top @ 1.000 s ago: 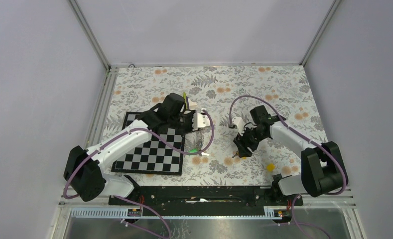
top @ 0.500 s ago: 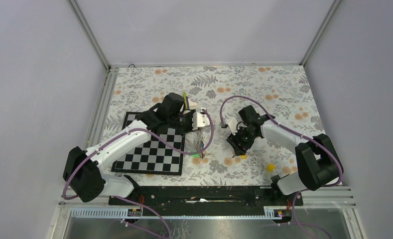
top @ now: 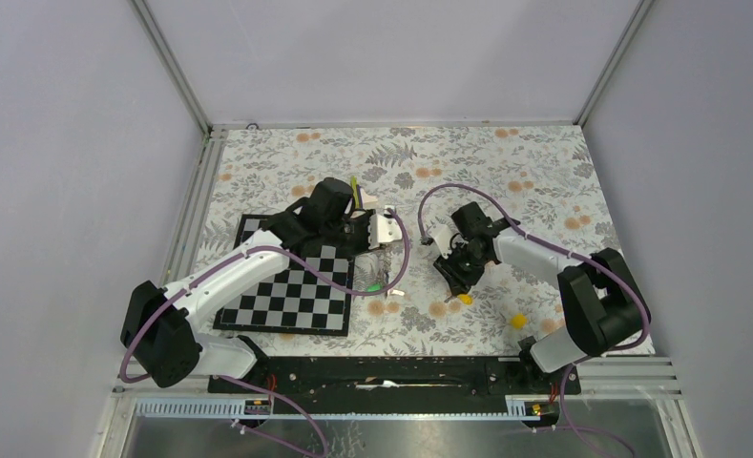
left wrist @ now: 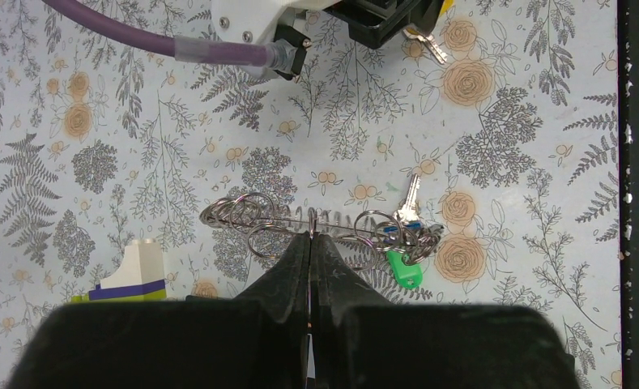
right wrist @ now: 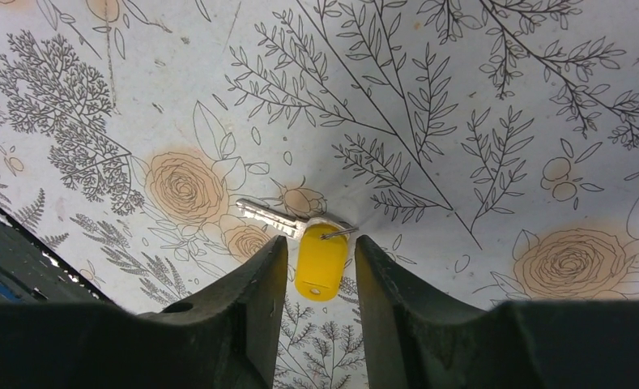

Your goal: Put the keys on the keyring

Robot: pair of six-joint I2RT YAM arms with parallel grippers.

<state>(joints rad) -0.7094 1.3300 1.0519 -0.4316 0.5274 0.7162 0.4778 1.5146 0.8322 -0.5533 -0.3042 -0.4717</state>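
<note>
My left gripper (left wrist: 310, 236) is shut on the keyring (left wrist: 243, 217), a thin metal wire with several loops, and holds it above the floral table. A green key (left wrist: 403, 268), a silver key (left wrist: 410, 198) and a blue bit hang bunched at the keyring's right end. In the top view the keyring (top: 386, 274) dangles below my left gripper (top: 384, 250). My right gripper (right wrist: 317, 243) is open, its fingers either side of a yellow-headed key (right wrist: 321, 264) lying on the table. The top view shows this key (top: 465, 299) at my right gripper (top: 458, 282).
A chessboard (top: 291, 291) lies under the left arm. A white, purple and green block (left wrist: 134, 274) sits left of my left fingers. A small yellow piece (top: 517, 321) lies near the right arm's base. A green-yellow strip (top: 355, 189) stands behind the left wrist.
My right gripper has moved left and closer to the yellow key, which now lies between its fingers. The left gripper still holds the keyring; the hanging keys have shifted slightly.
</note>
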